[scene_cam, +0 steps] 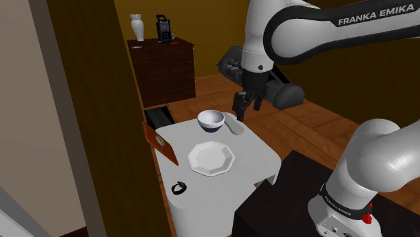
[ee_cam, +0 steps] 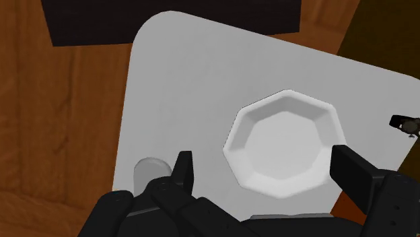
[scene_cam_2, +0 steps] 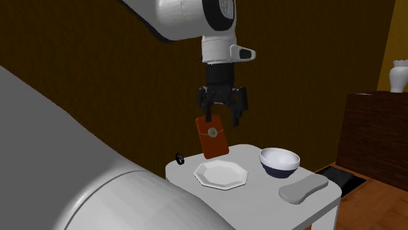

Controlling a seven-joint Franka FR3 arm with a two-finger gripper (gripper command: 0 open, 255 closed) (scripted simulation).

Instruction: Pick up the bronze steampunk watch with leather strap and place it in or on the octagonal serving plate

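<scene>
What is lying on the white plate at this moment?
Nothing: the plate is bare, and its whole top shows in the shoulder view. The watch lies on the table, apart from it, near the edge.

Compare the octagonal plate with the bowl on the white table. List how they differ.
The plate is shallow with an eight-sided rim; the bowl is deep and round. The plate is white all over; the bowl is white inside and dark outside. The plate spreads wider than the bowl. Both stand upright and empty on the table.
</scene>
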